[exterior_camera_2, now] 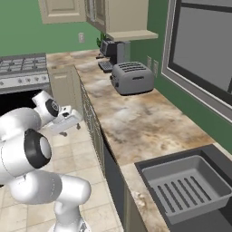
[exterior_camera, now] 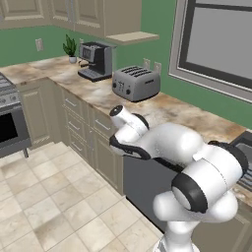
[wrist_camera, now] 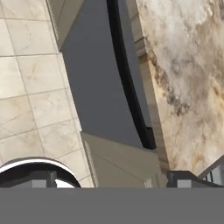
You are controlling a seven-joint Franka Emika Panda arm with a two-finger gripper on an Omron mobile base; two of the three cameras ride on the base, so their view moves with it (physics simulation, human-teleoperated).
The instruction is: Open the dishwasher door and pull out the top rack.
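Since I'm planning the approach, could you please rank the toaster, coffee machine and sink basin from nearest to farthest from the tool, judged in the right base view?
From the tool, out over the floor:
1. Sink basin, at the counter's near end.
2. Toaster, farther back along the counter.
3. Coffee machine, beyond the toaster.

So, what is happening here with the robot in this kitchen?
The white arm is getting ready to open the dishwasher door, which is closed, flat under the marble counter. Its end effector is open and holds nothing; in the right base view it hangs over the floor in front of the cabinets, apart from the door. The hand view looks along the door's long black bar handle, not yet touched. A toaster and a coffee machine stand on the counter, a sink beside it.
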